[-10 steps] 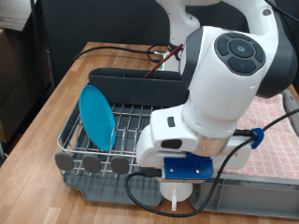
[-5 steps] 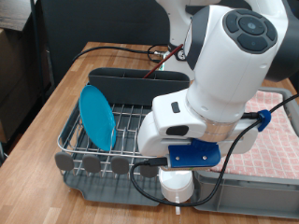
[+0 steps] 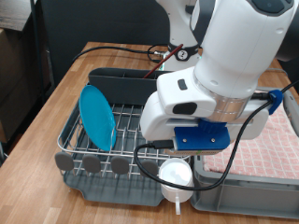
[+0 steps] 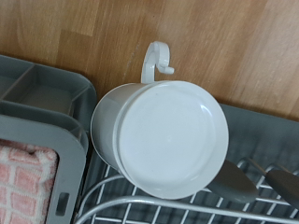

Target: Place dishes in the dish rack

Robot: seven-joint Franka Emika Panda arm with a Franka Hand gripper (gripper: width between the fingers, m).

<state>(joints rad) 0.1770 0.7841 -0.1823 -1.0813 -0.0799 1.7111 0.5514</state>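
Observation:
The white cup point(image 3: 175, 175) sits base-up at the dish rack's point(image 3: 131, 123) corner, at the exterior view's bottom. In the wrist view the cup point(image 4: 168, 138) fills the middle, its handle point(image 4: 155, 62) reaching over the wooden table. My gripper's hand point(image 3: 200, 138) hangs just above the cup. Its fingers show in neither view, and nothing shows between them. The light-blue plate point(image 3: 96, 117) stands upright in the rack's wires. The reddish-brown spoon point(image 3: 159, 60) sticks up from the dark caddy point(image 3: 126, 84).
A grey bin with pink checked cloth point(image 3: 271, 140) lies at the exterior view's right of the rack, and shows in the wrist view point(image 4: 26, 173). Round grey end caps point(image 3: 92, 163) line the rack's near side. Black cables point(image 3: 154, 147) hang from the arm. The wooden table point(image 3: 51, 117) borders the rack.
The arm has lifted up and away from the rack's near corner. The cup has stayed there and now shows more fully below the hand.

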